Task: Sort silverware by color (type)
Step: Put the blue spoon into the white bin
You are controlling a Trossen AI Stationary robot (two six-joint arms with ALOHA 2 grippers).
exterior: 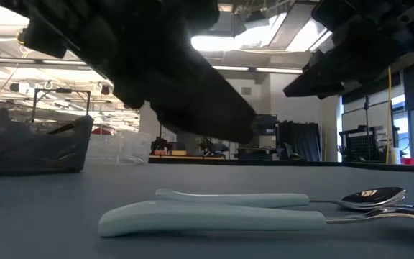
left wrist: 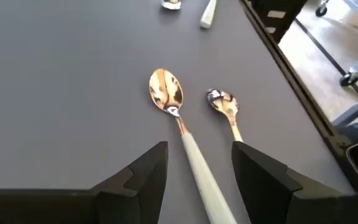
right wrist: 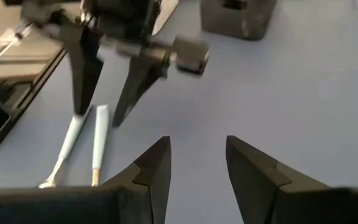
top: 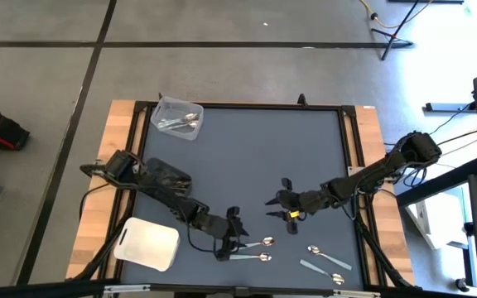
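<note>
**Left gripper straddles a pale-handled spoon near the table's front edge**

Left of centre in the high view a white rounded-square tray (top: 146, 243) lies at the front left corner of the grey table (top: 247, 157), with nothing visible in it. Toward the back left corner stands a clear plastic tub (top: 177, 117) holding a few silver utensils (top: 180, 123); their exact number cannot be made out from above.

The left gripper (top: 232, 240) reaches in from the left and sits low over the front of the table, its fingers (left wrist: 143, 171) partly open. In its wrist view the pale handle of a spoon (left wrist: 179, 121) runs up between the two fingers, bowl pointing away; whether the fingers touch the handle is hard to judge, but they are not closed on it. Just beside it lies a second spoon (left wrist: 224, 106), roughly parallel. In the high view these two show as a pair (top: 259, 249) just right of the gripper, and in the low view their pale handles (exterior: 228, 208) lie side by side on the table.

The right gripper (top: 279, 203) hangs above the bare middle of the table, jaws well apart and holding nothing.

Farther right, near the front right corner, two more pale-handled spoons (top: 325, 261) lie close together.
</note>
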